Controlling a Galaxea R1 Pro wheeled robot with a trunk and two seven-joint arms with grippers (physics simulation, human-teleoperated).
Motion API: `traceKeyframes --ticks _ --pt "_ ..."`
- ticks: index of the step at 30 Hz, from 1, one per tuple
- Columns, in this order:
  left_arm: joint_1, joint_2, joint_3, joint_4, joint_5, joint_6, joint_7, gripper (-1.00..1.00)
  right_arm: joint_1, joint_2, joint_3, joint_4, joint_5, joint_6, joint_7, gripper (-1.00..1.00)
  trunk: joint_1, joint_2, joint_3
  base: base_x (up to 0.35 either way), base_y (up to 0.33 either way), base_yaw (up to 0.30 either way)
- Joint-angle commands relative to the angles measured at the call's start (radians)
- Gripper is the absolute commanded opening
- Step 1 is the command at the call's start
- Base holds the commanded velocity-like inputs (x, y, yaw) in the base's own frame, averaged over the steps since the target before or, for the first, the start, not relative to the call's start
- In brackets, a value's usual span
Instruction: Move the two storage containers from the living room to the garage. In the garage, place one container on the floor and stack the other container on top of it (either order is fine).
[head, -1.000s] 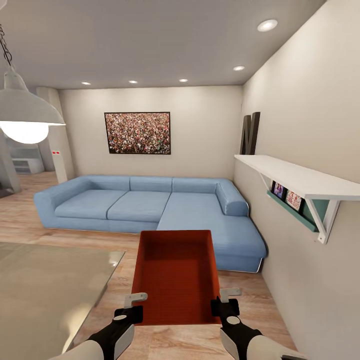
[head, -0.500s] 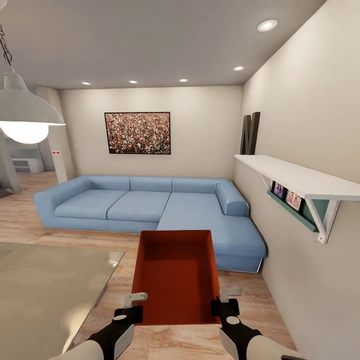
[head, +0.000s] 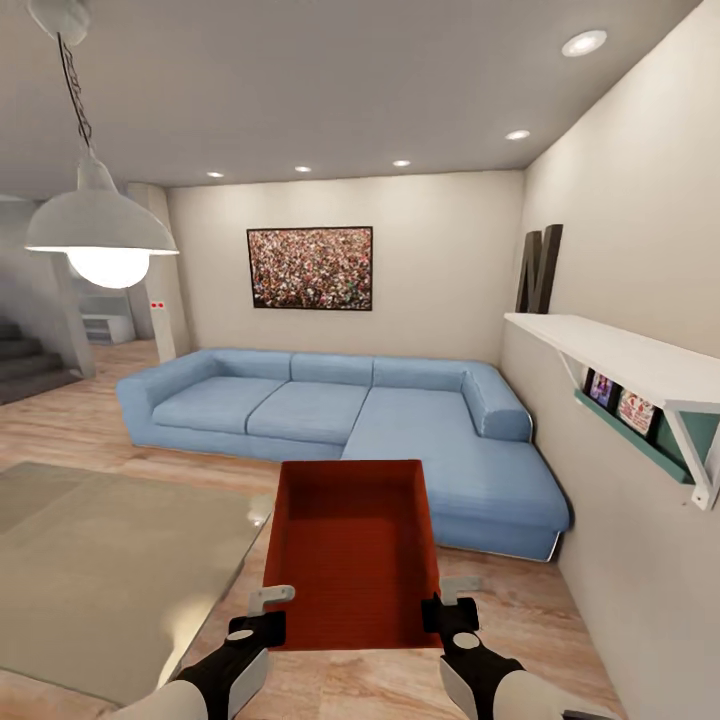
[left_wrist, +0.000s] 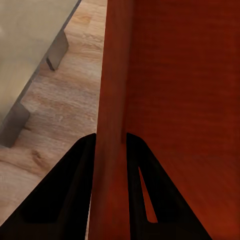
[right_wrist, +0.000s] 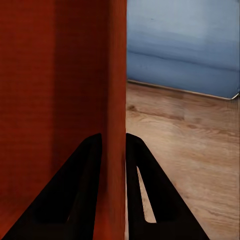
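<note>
Red-orange box (head: 350, 555) — rectangular, open-topped, low plain walls.

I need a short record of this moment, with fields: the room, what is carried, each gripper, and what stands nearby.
room: living room, light wood plank floor, beige walls
carried: one red-orange storage container, open top, empty, held level in front of the robot above the floor
left gripper: shut on the container's left wall, one finger on each side
right gripper: shut on the container's right wall, one finger on each side
ahead: blue sectional sofa
at the robot's left: glass-topped table
at the robot's right: white wall shelf
</note>
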Motion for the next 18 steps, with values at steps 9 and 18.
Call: traceKeyframes --ticks 9,18 --pt "-0.001 0.001 0.003 -0.001 0.003 -0.001 0.011 -1.0 -0.001 0.001 -0.035 0.001 0.012 -0.003 -0.005 -1.0 0.0 -0.001 0.006 0.0 0.0 0.26" --pt "-0.001 0.001 0.003 -0.001 0.003 -0.001 0.011 -1.0 -0.001 0.001 -0.035 0.001 0.012 -0.002 -0.005 -1.0 0.0 -0.001 0.013 0.0 0.0 0.258"
